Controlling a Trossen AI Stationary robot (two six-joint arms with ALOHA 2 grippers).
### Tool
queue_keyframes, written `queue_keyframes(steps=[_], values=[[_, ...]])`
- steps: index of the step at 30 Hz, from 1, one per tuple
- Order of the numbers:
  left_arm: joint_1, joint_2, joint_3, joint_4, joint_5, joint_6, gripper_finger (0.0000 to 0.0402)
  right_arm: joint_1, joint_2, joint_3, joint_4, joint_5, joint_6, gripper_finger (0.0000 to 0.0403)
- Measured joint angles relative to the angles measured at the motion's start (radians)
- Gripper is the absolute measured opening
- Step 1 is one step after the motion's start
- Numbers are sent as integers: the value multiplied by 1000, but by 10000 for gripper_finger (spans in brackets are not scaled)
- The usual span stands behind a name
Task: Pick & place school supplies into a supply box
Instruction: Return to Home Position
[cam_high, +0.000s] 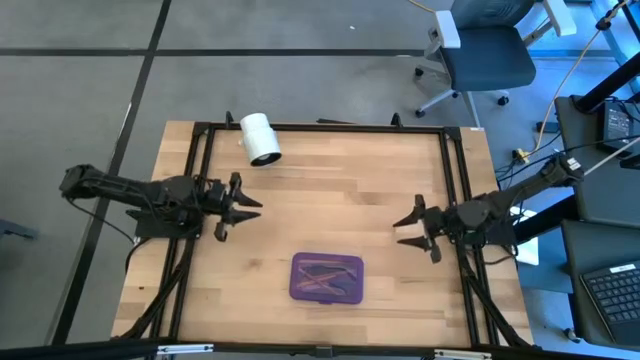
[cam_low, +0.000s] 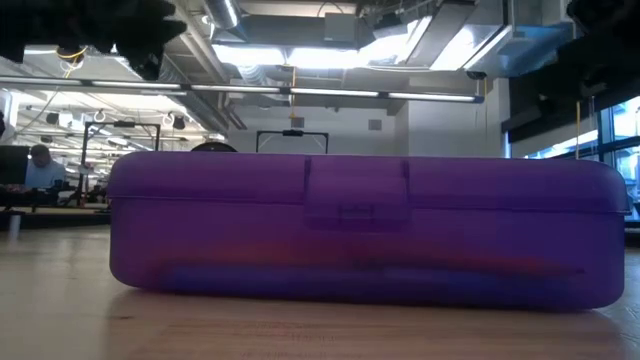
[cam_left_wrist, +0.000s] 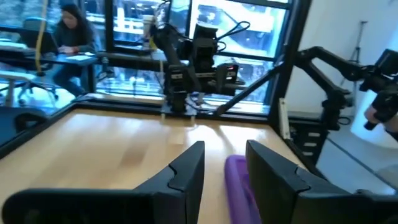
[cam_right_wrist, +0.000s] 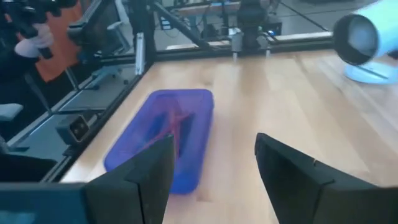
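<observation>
The purple supply box (cam_high: 326, 278) lies closed and flat on the table near its near edge; it fills the low view (cam_low: 365, 232) and shows in both wrist views (cam_left_wrist: 237, 186) (cam_right_wrist: 165, 138). Thin pens show through its translucent lid (cam_right_wrist: 177, 127). My left gripper (cam_high: 248, 206) hovers open over the table's left side, left of and beyond the box. My right gripper (cam_high: 405, 222) hovers open over the table's right side, right of the box. Neither touches anything.
A white cylindrical device stands near the table's far edge, also in the right wrist view (cam_right_wrist: 367, 43). A black frame rail (cam_high: 330, 127) runs around the table. An office chair (cam_high: 485, 50) stands beyond the far edge. A person sits far off (cam_left_wrist: 68, 37).
</observation>
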Motion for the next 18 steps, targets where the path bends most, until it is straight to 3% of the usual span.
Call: queue_keyframes(steps=[18], values=[[217,-342,-33,-240,73,2,112,-121,-456,-98,-249,-9,-4,225]])
